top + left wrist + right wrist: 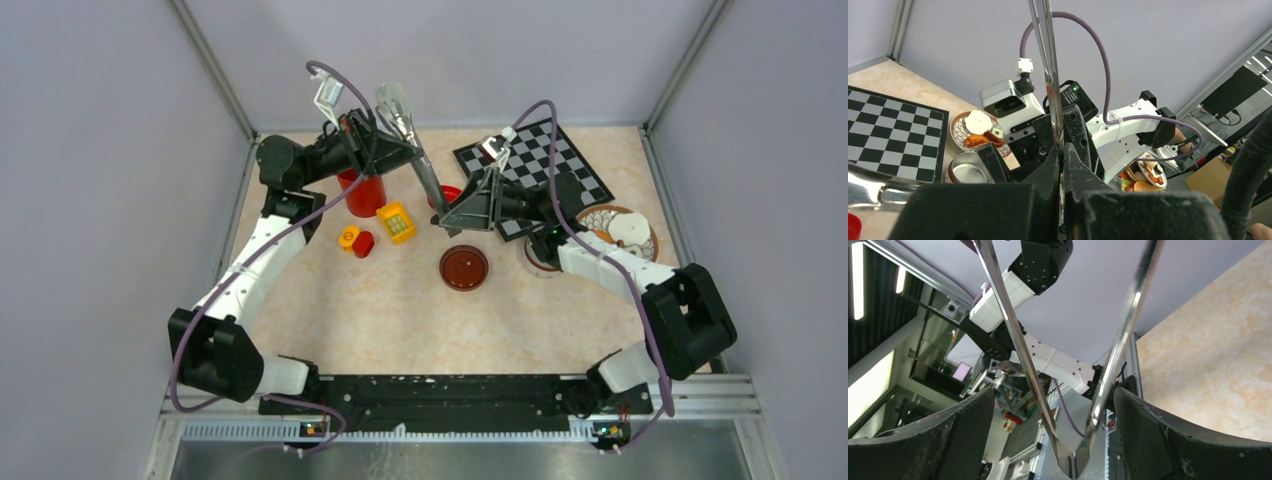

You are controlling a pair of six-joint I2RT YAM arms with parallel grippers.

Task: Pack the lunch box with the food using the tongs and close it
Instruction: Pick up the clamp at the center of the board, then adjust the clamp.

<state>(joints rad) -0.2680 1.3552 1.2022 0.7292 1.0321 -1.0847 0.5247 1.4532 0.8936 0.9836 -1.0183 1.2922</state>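
One pair of the tongs (425, 175) in the upper middle of the overhead view, lifted clear of the table (380, 310) and tilted, with two thin arms joined at one end. Clamped tight on them from the left, the left gripper (408, 150), its fingers (1048, 170) pressed together around the metal in the left wrist view. Spread wide at the tongs' lower end, the right gripper (450, 215), with two fingers (948, 440) at the bottom corners of its own view and both tong arms and their joined end between them; cannot tell whether either finger touches the metal. One lunch box (532, 258) right of centre, largely covered by the right arm from above, uncovered with its steel inside showing at the lower left of the left wrist view. The food (630, 228) on one patterned plate (600, 213) at the right of the table, just beside the lunch box: one white round piece plus a few orange-brown pieces, exact count unclear. One chessboard (540, 160) at upper right. One red cup (365, 195) under the left arm. Three toy blocks left of centre: one yellow (397, 222), one orange (348, 237), one red (364, 245). One dark-red round dish (464, 267) at centre.
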